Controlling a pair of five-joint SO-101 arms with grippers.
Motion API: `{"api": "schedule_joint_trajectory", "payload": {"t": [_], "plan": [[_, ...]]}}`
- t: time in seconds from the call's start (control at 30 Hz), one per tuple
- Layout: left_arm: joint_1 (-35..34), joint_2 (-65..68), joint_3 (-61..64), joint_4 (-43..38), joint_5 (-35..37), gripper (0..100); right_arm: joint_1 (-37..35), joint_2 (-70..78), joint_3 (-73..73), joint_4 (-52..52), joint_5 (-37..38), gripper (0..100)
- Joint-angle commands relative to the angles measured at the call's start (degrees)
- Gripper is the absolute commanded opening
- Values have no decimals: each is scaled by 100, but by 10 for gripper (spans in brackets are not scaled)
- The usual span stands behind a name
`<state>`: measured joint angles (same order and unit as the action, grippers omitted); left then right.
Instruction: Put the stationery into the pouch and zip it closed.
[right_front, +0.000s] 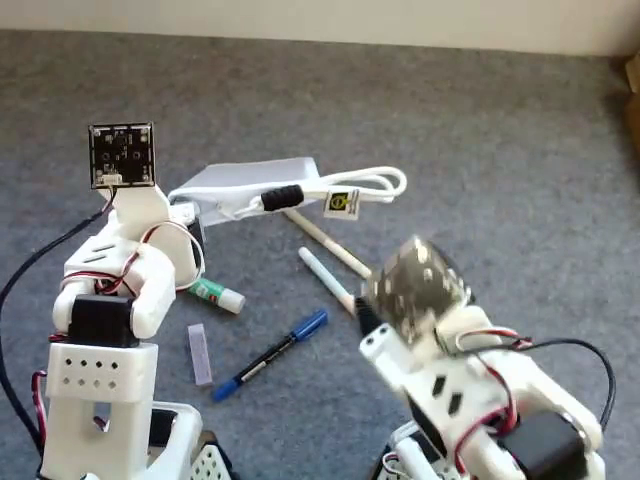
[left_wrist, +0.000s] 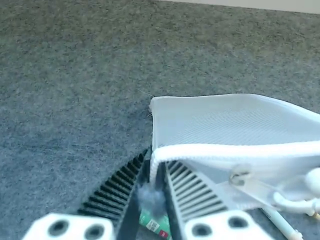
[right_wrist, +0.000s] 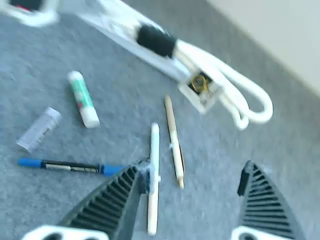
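1. pouch (left_wrist: 235, 122): white ribbed fabric, one corner held up off the grey counter (left_wrist: 75, 75). in the high view it sits toward the far side, just ahead of the left arm.
2. left hand (left_wrist: 155, 162): the two fingers are pressed close together on the pouch's near corner, pinching it, with the rolled rim running between them.
3. right hand (right_wrist: 195, 172): fingers spread wide apart, held above the counter, well apart from the pouch.
4. white pen (right_wrist: 153, 175): lies on the counter just beside one dark fingertip (right_wrist: 137, 175) of the right hand.
5. tan pencil (right_wrist: 174, 142): lies next to the pen and nearly parallel to it, apart from both fingers.
6. blue marker (right_front: 270, 355): black barrel with blue cap and blue end, lying between the two arms on the near side of the counter.
7. small pale stick (right_front: 200, 353): lies just beside the marker, toward the left arm.
8. glue stick (right_front: 215, 293): green body and white cap, lying near the left arm's base, between the pouch and the marker.
9. cord (right_front: 385, 182): thick, white and looped, running off the pouch's end through a black toggle (right_front: 283, 197).
10. tag (right_front: 342, 203): a square white tag on the cord, with a yellow and black mark.
11. writing: the print on the tag, the marker barrel and the glue stick is too small to read.
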<state>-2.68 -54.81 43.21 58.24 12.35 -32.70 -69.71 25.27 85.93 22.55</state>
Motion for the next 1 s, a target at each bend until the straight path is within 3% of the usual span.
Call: {"api": "schedule_joint_trajectory", "payload": {"t": [0.0, 0.27, 0.53, 0.97], "plan": [[48, 110, 4, 26, 44, 7, -251, 242, -242, -488, 563, 271], [48, 110, 66, 26, 44, 7, -233, 1578, -295, -690, 1582, 275], [48, 110, 66, 18, 62, 7, -251, 1684, -286, -998, 1653, 276], [48, 110, 145, 18, 62, 7, -312, 1745, -233, -2475, 2040, 272]]}}
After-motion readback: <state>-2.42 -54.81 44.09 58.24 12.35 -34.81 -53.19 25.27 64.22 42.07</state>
